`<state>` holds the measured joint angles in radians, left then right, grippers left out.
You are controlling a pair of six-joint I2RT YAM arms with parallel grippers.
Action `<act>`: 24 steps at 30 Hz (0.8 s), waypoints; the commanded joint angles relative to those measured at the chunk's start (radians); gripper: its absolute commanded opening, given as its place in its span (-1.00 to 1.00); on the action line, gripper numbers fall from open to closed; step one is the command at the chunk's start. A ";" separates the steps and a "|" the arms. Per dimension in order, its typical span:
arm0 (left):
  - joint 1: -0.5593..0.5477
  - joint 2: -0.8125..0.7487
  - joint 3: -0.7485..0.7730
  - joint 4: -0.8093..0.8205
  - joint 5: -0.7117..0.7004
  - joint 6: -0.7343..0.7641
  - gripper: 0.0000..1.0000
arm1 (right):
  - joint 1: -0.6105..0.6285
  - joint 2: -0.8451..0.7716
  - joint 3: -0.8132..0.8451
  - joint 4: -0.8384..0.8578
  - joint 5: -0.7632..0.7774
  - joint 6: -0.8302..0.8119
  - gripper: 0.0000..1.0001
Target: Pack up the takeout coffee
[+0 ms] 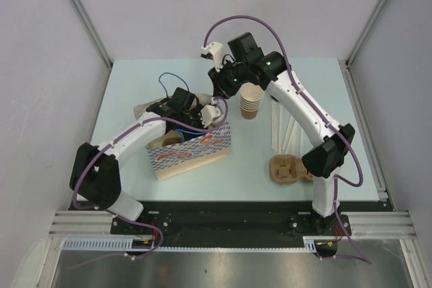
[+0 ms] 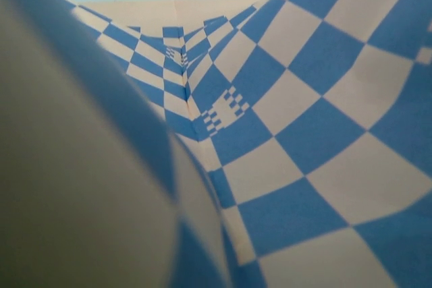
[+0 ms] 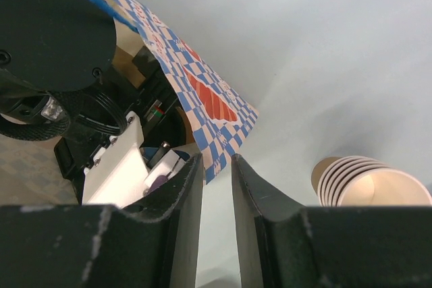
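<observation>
L arm is stretched fwd, left gripper sunk into one checkered bag; jaw state cannot be told. The takeout coffee is seen as a tan shape inside bag. R arm is stretched fwd and to the left, right gripper held slightly apart, empty. One cup stack and one pulp carrier are counted.

The takeout coffee sits inside the blue-and-white checked paper bag, left of centre in the overhead view and toward the bag's left end. Only part of its tan kraft side shows through the bag's open top. Its lid and its pose cannot be made out
</observation>
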<state>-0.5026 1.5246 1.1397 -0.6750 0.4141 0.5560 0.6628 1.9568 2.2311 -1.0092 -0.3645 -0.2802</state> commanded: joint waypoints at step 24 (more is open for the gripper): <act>-0.016 -0.070 0.146 -0.089 -0.101 -0.067 0.99 | -0.005 -0.070 0.005 0.009 -0.014 0.013 -0.42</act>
<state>-0.5114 1.5043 1.2339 -0.7364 0.3161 0.5117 0.6598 1.9385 2.2292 -1.0130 -0.3679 -0.2802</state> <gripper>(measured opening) 0.995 0.287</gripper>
